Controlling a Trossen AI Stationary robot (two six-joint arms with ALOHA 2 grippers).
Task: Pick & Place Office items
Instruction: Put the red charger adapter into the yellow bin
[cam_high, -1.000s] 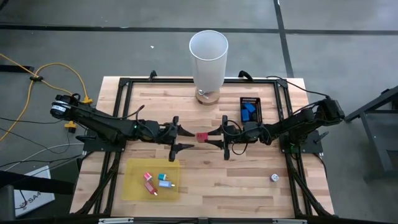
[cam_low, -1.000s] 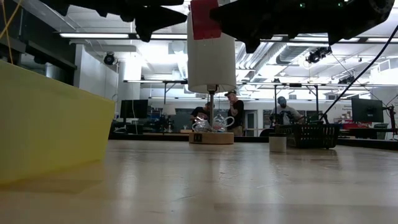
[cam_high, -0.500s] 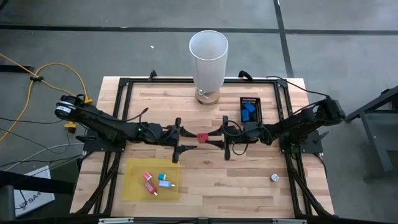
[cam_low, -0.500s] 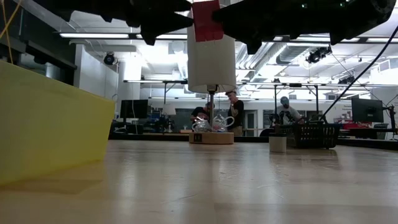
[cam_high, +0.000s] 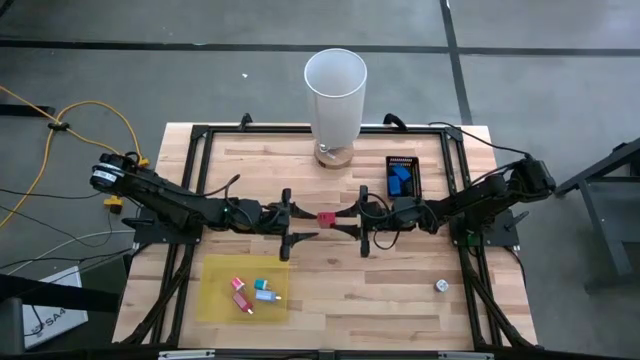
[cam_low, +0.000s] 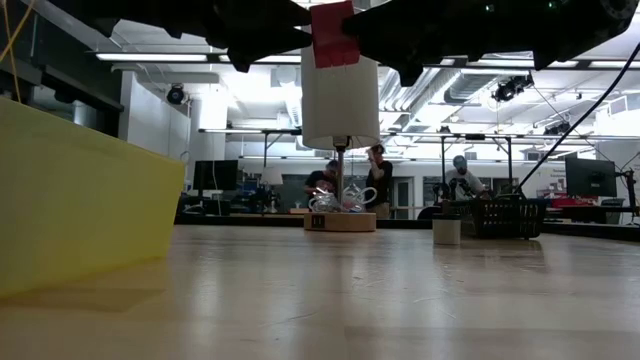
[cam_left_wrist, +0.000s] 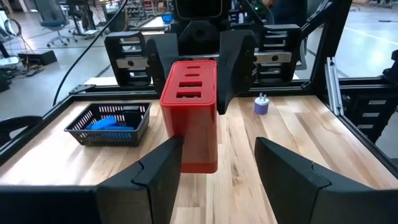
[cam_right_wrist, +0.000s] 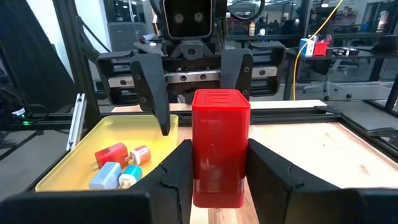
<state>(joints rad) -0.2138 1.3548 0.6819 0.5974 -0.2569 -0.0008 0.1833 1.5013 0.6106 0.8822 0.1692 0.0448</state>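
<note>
A red block (cam_high: 326, 218) with slots in its top hangs above the table's middle, between my two grippers, and shows high up in the low view (cam_low: 333, 35). My right gripper (cam_high: 342, 224) comes level from the table's right and is shut on it. My left gripper (cam_high: 305, 222) comes level from the left and is open, one fingertip at the block's end that faces it, the other off to the side. Red, pink and teal office items (cam_high: 250, 292) lie in a flat yellow tray (cam_high: 215, 305). Blue ones (cam_high: 400, 178) lie in a black basket (cam_high: 402, 160). My right gripper pinches the red block's two upright sides (cam_right_wrist: 200, 180) between its two fingers (cam_right_wrist: 177, 171), low on the block. The fingers point level from the table's right. The block stands upright in the hold, lifted clear of the table. Whether my left gripper's finger touches the block, I cannot tell.
A tall white cylinder (cam_high: 336, 95) stands on a wooden base at the far edge's middle. A small whitish round piece (cam_high: 441, 286) lies near the table's near right. A black frame (cam_high: 200, 135) runs around the wooden table top.
My left gripper has gone toward the table's right, up to the red block, and has rolled a little; one fingertip is now at the block's end, the other off to the side. The block and my right gripper have stayed in place.
</note>
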